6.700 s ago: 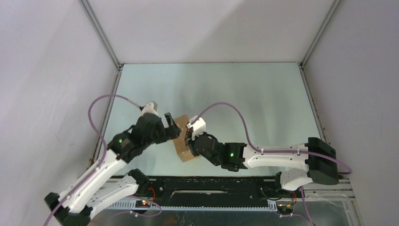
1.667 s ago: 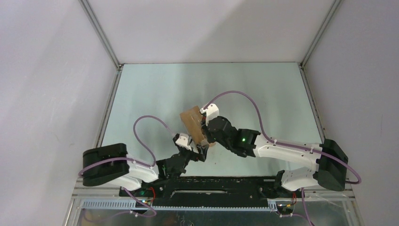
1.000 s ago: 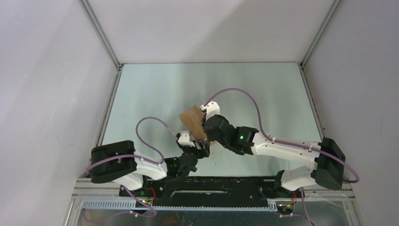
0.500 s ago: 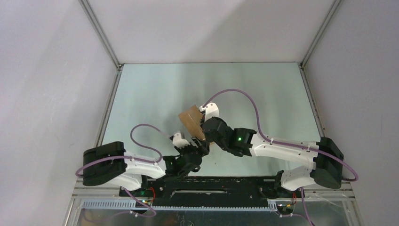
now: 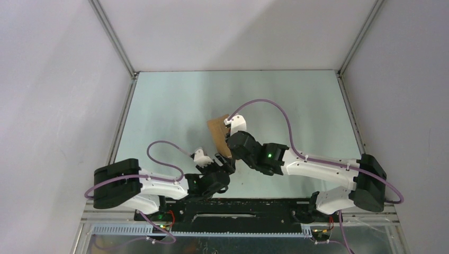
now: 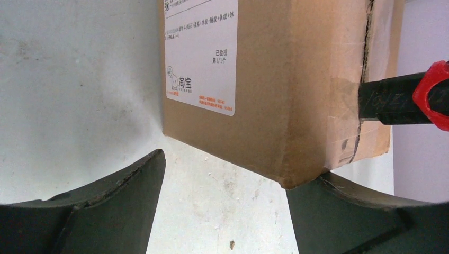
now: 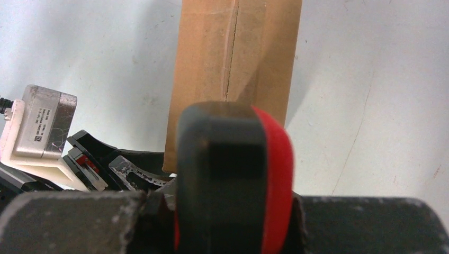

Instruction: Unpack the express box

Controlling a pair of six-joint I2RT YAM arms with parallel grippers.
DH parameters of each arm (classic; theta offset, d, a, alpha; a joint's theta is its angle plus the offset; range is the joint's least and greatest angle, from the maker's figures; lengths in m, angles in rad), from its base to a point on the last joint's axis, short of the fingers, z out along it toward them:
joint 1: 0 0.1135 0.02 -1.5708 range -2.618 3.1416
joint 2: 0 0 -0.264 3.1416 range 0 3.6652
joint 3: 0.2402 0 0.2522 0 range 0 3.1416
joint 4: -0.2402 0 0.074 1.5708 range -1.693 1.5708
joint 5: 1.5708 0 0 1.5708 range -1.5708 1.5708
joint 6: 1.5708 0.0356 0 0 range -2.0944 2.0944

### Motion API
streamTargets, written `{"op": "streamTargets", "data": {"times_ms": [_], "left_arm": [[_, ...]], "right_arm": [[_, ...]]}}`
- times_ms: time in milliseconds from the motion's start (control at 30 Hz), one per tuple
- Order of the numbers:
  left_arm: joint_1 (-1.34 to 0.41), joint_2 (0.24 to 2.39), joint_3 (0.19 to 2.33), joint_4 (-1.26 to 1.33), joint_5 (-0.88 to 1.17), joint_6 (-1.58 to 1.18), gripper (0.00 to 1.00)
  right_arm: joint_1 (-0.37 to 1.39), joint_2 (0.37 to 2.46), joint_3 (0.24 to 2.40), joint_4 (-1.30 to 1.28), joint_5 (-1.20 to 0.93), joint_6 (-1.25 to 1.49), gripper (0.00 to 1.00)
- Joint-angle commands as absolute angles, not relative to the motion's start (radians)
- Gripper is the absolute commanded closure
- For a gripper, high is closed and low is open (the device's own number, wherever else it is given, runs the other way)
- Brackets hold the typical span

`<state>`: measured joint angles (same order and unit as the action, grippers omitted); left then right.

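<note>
When viewed from above, the express box [image 5: 216, 131] is found mid-table [image 5: 296, 100], between both arms. At the left wrist, the left gripper [image 6: 233, 177] is spread around a box corner; contact cannot be told. At the right wrist, a utility knife [image 7: 233, 169] is pinched by the right gripper [image 7: 233, 225], its blade hidden. The seam looks uncut, so opening is judged barely begun.

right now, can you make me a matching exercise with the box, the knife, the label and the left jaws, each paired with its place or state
1 brown cardboard express box
2 red-and-black utility knife
3 white shipping label
4 left jaws

a open, either side of the box's lower corner
b stuck on one side of the box
c resting on the pale table
d held in the shut right jaws, its end at the box's taped seam

Pairs: 1-c, 2-d, 3-b, 4-a
</note>
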<state>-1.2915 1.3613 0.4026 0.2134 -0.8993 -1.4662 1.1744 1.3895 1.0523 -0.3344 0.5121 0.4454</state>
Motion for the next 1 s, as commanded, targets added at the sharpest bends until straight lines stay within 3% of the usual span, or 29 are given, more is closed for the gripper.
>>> {"op": "streamTargets", "data": {"times_ms": [0, 367, 633, 900, 967], "left_arm": [[-1.239, 1.369, 0.44, 0.17, -1.068, -1.496, 0.17], [-1.203, 1.271, 0.415, 0.223, -1.04, -1.35, 0.14], [-1.203, 1.07, 0.509, -0.226, -0.914, -1.402, 0.01], [-1.153, 0.823, 0.509, -0.395, -0.812, -1.4, 0.0], [-1.073, 0.758, 0.463, -0.321, -0.721, -1.334, 0.0]], "right_arm": [[1.217, 1.386, 1.083, -0.467, 0.4, 0.468, 1.0], [1.232, 1.444, 1.055, -0.468, 0.369, 0.487, 1.0], [1.167, 1.43, 1.015, -0.368, 0.349, 0.404, 1.0], [1.162, 1.464, 1.015, -0.339, 0.367, 0.425, 1.0], [1.165, 1.468, 1.015, -0.336, 0.369, 0.429, 1.0]]}}
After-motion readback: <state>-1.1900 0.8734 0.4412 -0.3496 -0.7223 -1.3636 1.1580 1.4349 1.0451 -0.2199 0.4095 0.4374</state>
